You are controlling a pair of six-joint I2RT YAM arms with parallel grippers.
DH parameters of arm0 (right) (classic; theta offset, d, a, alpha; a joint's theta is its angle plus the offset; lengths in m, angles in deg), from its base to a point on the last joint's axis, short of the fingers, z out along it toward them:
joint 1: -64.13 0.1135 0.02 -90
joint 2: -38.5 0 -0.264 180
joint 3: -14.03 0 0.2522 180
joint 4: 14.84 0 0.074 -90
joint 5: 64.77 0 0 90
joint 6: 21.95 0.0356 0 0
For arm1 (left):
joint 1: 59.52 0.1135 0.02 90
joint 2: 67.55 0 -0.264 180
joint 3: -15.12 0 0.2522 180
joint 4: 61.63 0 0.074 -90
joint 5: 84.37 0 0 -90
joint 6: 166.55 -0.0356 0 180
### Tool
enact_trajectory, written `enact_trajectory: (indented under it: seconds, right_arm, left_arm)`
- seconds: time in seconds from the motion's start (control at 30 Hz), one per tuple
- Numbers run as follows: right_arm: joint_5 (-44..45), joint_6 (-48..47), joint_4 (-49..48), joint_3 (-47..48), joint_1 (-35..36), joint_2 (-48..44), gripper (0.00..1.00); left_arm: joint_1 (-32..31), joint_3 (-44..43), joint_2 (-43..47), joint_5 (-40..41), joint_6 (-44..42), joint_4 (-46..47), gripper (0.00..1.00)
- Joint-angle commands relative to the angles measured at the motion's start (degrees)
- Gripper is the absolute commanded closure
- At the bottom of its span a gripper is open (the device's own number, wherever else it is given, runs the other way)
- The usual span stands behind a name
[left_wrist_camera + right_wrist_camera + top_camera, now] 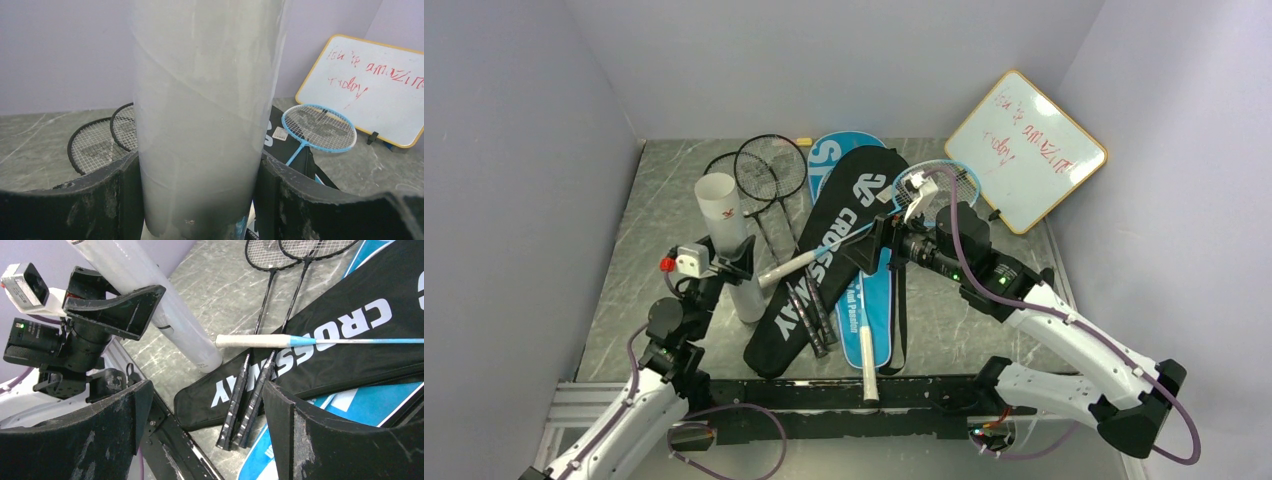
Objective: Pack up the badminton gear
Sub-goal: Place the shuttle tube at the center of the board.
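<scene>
My left gripper (732,266) is shut on the white cardboard tube (729,240), which stands tilted at the table's left; the tube (205,115) fills the gap between both fingers. Two black rackets (769,175) lie beside it, their handles (245,405) resting on the black CROSSWAY cover (824,265). The light-blue racket (936,185) lies across that cover, its white handle (255,340) pointing at the tube. My right gripper (876,240) hovers open over the cover, nothing between its fingers (300,430). The blue SPORT cover (864,320) lies underneath.
A wood-framed whiteboard (1024,150) with red writing leans in the back right corner. A small marker (804,141) lies at the back wall. A white grip (867,370) pokes out at the blue cover's near end, over the black base rail (824,395).
</scene>
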Motion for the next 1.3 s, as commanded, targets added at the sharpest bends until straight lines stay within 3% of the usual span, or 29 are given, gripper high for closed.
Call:
enact_trajectory:
  seconds: [0.0,0.1,0.33,0.37,0.83,1.03,1.27]
  right_arm:
    - [-1.0,-1.2,-2.0,1.4,0.3,-0.7,0.15]
    - [-1.0,-1.0,-2.2,1.0,0.3,-1.0,0.15]
    - [-1.4,-0.6,-2.9,0.6,0.3,-1.1,0.15]
    - [-1.6,-0.6,-2.9,0.7,0.3,-1.1,0.15]
    - [-2.4,-0.3,-3.0,1.4,0.3,-0.9,0.15]
    - [-3.2,0.1,-3.4,1.5,0.3,-0.5,0.15]
    - [-3.3,0.1,-3.2,1.5,0.3,-0.7,0.15]
  left_arm:
    - [0.1,0.3,1.8,-0.5,1.9,2.1,0.67]
    - [0.1,-1.2,3.7,0.2,2.1,-2.6,0.55]
    - [0.1,-6.3,7.4,2.3,2.2,-15.5,0.05]
    - [0.1,-6.8,7.7,2.6,2.1,-16.9,0.03]
    - [0.1,-17.9,10.1,3.4,-2.6,-35.9,0.03]
    - [0.1,-19.6,10.7,-3.6,-11.1,-38.6,0.05]
    - [0.1,-21.7,7.4,-3.7,-14.5,-40.2,0.05]
